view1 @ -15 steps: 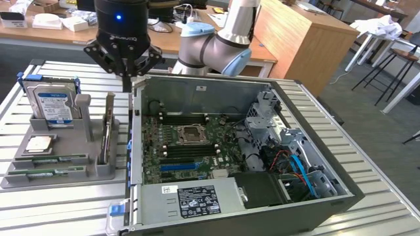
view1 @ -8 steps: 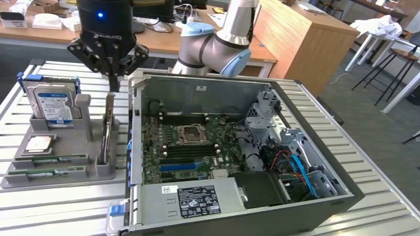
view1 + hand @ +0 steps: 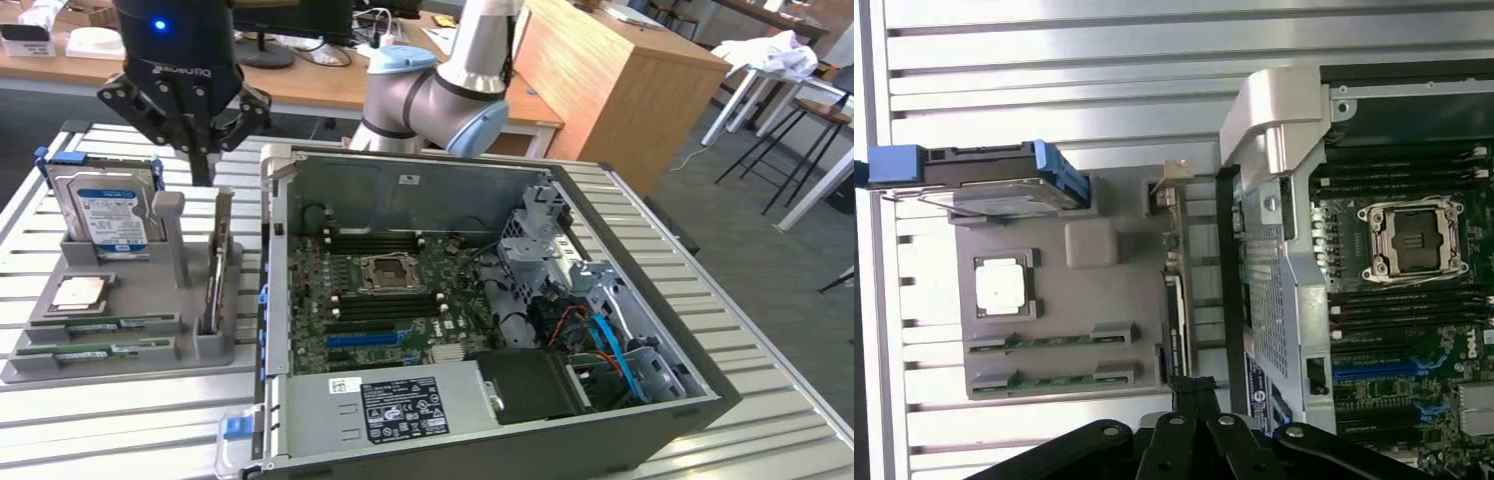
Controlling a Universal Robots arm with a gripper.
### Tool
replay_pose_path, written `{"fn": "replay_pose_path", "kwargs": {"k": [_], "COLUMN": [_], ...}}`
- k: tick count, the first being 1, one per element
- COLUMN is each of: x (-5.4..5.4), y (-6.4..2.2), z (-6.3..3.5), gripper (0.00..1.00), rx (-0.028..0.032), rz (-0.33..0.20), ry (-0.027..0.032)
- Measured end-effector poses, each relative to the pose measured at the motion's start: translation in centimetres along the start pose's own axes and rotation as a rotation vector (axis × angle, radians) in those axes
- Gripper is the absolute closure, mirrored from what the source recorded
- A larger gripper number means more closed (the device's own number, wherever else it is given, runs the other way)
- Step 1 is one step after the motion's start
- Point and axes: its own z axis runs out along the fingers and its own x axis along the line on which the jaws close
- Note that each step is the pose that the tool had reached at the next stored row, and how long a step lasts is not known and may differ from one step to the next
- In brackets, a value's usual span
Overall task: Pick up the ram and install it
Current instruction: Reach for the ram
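**Desk:** What did the outside camera give you?

**Me:** The arm (image 3: pixel 441 90) came in from the far side of the slatted table (image 3: pixel 120 430). The gripper (image 3: pixel 200 168) hung above the grey holder (image 3: pixel 200 345), pointing down, fingers pinched together with nothing between them. I saw it touching none of the parts.

**Desk:** And the ram?

**Me:** Not picked up. One ram stick (image 3: pixel 118 324) lay flat in its groove at the holder's camera-side end, and the second ram stick (image 3: pixel 96 350) lay just beside it in the next groove. The square chip (image 3: pixel 78 292) lay flat behind them, with the hard drive (image 3: pixel 111 212) upright behind that. A thin card (image 3: pixel 218 262) stood on edge along the holder's side facing the computer case (image 3: pixel 694 400). The case lay open at the exterior view's right, and I could see the socket (image 3: pixel 387 272) on its board.

**Desk:** Wrist camera?

**Me:** It looked straight down. The gripper (image 3: pixel 1192 392) had its fingertips closed on each other and was empty. Both green sticks, the ram stick (image 3: pixel 1049 340) and the second ram stick (image 3: pixel 1049 380), sat side by side in the holder (image 3: pixel 1124 290). The square chip (image 3: pixel 1004 287) lay between them and the hard drive (image 3: pixel 1004 190). The closed tips lined up with one end of the thin card (image 3: pixel 1172 300), apart from the sticks. I could not tell whether they touched the card. The computer case (image 3: pixel 1274 120) lay just beside the holder, and its socket (image 3: pixel 1414 238) showed plainly.
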Motion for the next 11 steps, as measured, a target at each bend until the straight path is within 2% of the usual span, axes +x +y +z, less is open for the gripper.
{"fn": "replay_pose_path", "kwargs": {"k": [11], "x": [3.3], "y": [-0.26], "z": [-0.03], "gripper": [0.9], "rx": [0.0001], "rz": [0.003], "ry": [-0.0001]}}
